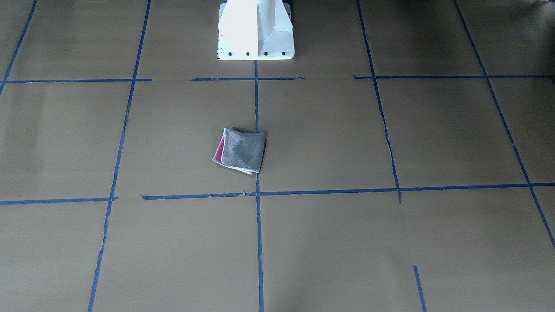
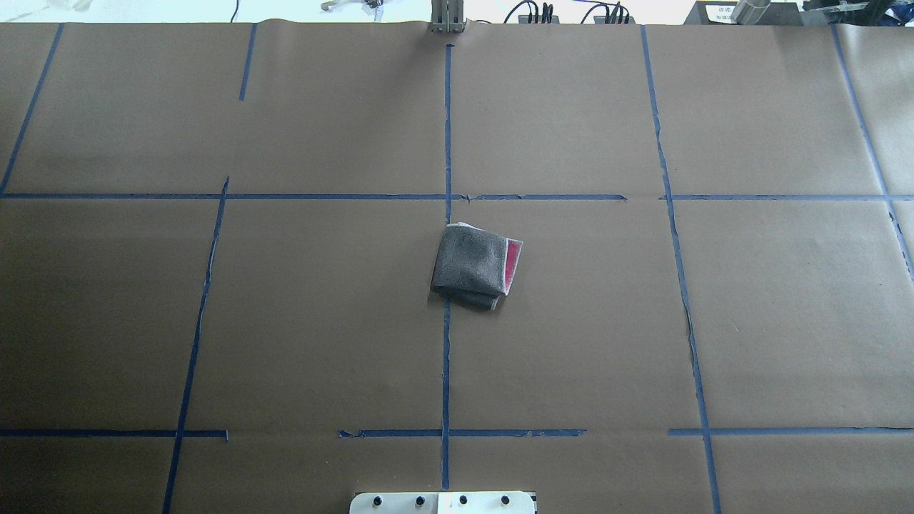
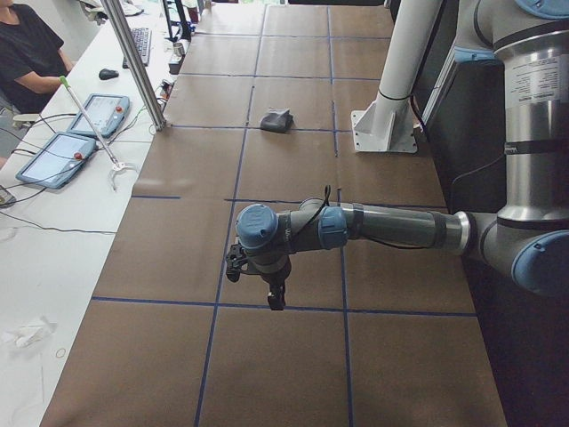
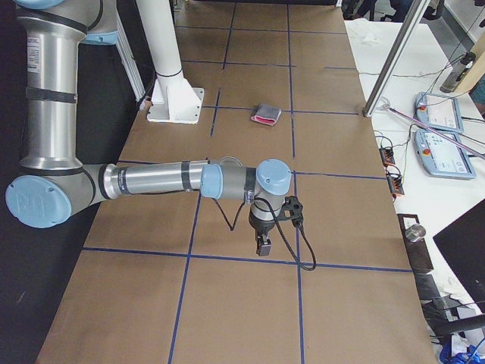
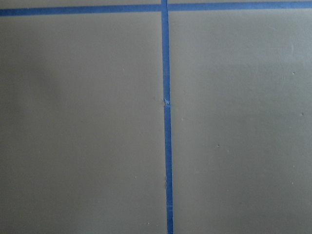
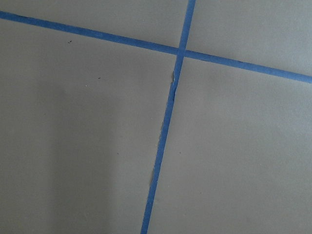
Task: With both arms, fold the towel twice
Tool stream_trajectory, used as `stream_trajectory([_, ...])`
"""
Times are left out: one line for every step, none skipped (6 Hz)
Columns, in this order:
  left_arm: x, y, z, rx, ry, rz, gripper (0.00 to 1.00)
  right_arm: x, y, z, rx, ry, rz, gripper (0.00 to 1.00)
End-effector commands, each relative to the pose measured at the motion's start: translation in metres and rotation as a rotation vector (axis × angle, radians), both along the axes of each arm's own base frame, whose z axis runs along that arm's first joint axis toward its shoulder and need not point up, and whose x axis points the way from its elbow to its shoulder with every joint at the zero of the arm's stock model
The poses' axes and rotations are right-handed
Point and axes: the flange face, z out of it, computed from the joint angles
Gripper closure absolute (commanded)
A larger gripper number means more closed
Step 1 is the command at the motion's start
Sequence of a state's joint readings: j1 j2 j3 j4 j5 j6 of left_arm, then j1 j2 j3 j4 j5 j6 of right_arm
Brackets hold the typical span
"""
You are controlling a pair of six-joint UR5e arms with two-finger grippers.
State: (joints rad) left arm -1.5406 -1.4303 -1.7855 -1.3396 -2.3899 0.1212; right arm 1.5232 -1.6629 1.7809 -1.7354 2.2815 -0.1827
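The towel (image 1: 240, 150) lies folded into a small square near the table's middle, grey face up, with a pink strip and whitish hem showing along one side; it also shows in the overhead view (image 2: 475, 265) and small in both side views (image 3: 276, 120) (image 4: 267, 114). No gripper touches it. The left gripper (image 3: 276, 298) hangs over the table far from the towel, at the robot's left end. The right gripper (image 4: 261, 244) hangs over the table at the robot's right end. I cannot tell whether either is open or shut. Both wrist views show only paper and tape.
Brown paper with a grid of blue tape lines (image 2: 446, 343) covers the table. The white pedestal base (image 1: 256, 30) stands at the robot's edge. Beyond the far edge are a metal post (image 3: 133, 62), tablets (image 3: 58, 160) and a seated operator (image 3: 27, 53).
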Motion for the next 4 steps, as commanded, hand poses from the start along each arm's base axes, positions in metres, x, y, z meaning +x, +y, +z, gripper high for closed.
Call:
stream_trajectory([0.000, -0.003, -0.007, 0.010, -0.003, 0.000, 0.00, -0.001, 0.001, 0.000, -0.004, -0.010, 0.002, 0.00])
stream_trajectory([0.001, 0.000, -0.004, 0.008, 0.005, 0.000, 0.00, -0.001, 0.003, 0.002, -0.008, -0.011, 0.001, 0.00])
stream_trajectory([-0.001, 0.006, 0.001, -0.013, 0.004, -0.003, 0.00, -0.001, 0.004, 0.004, -0.013, -0.011, 0.002, 0.00])
stream_trajectory([0.000, 0.008, 0.002, -0.020, 0.022, -0.006, 0.00, -0.001, 0.005, 0.003, -0.013, -0.020, 0.001, 0.00])
